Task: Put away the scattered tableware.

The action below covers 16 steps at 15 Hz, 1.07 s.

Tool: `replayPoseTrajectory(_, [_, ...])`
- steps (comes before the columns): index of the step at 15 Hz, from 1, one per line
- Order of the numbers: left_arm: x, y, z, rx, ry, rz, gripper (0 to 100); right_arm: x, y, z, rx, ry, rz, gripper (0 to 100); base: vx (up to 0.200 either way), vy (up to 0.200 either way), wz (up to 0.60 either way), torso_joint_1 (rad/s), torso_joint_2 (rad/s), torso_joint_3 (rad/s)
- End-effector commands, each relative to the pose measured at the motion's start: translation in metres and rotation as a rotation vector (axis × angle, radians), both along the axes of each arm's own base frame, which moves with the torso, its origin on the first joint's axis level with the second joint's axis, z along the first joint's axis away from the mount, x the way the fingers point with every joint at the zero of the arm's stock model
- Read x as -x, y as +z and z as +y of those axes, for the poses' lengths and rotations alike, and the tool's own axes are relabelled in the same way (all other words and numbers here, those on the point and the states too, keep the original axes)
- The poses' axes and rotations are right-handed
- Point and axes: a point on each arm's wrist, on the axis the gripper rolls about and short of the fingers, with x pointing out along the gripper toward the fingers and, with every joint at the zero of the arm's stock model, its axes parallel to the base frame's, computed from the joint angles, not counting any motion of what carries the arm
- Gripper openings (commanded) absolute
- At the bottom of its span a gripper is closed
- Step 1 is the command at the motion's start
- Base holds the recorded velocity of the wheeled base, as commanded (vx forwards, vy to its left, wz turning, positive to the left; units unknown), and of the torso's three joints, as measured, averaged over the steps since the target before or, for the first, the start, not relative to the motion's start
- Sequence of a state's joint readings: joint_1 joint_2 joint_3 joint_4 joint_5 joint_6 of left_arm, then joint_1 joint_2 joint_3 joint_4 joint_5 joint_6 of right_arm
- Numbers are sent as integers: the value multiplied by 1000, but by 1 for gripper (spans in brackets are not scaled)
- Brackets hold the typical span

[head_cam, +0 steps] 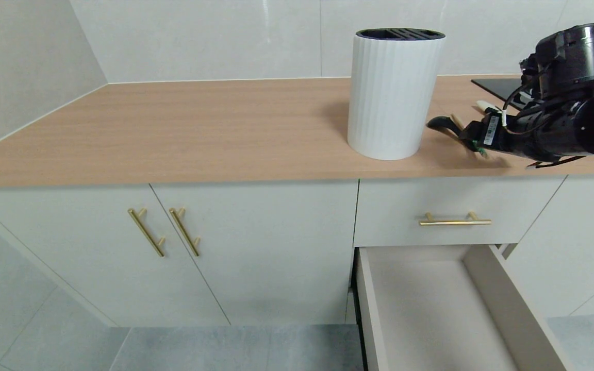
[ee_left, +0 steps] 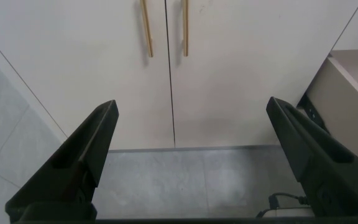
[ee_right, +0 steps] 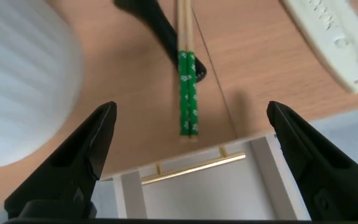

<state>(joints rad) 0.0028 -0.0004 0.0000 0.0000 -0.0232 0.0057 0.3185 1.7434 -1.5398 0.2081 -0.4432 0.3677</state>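
Right gripper (ee_right: pixel 191 109) spread wide above green-ended chopsticks (ee_right: pixel 188 93), lying at near edge of counter (head_cam: pixel 199 134), right of ribbed holder (head_cam: pixel 392 93), apparently touching black spoon (ee_right: pixel 160 30). Open drawer (head_cam: pixel 368 309) below. Left gripper (ee_left: pixel 191 106) spread, low before cabinet doors (ee_left: pixel 241 74). Raised lettering on white utensil (ee_right: pixel 328 37) unreadable.

Pale tiled walls (head_cam: pixel 199 36), grey floor (head_cam: pixel 225 350), wood-topped white cabinets (head_cam: pixel 266 247).

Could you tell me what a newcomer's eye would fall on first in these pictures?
Most likely the tall white ribbed holder standing on the wooden counter, toward its right. Next, the right gripper just beside it, fingers open over a pair of chopsticks with green ends lying on the counter, and the open drawer below, under a closed one.
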Motion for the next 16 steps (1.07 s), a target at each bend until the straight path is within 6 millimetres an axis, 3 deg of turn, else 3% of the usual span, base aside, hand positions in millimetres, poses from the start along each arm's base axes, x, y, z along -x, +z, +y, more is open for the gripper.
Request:
replayPoseTrajectory(1, [0,0,0,0,0,0,100,-12,-14,4,10,-2,34,100,0,0,0,0,0,0])
replayPoseTrajectory(9, [0,0,0,0,0,0,100,-16,-17,4,10,-5,34,100,0,0,0,0,0,0])
replayPoseTrajectory(10, [0,0,0,0,0,0,100,-17,-17,5,8,-4,34,0,0,0,0,0,0,0])
replayPoseTrajectory(15, [0,0,0,0,0,0,100,-12,-11,2,3,-10,17,0,0,0,0,0,0,0])
replayPoseTrajectory(16, [0,0,0,0,0,0,100,3,5,-4,-13,-13,-23,0,0,0,0,0,0,0])
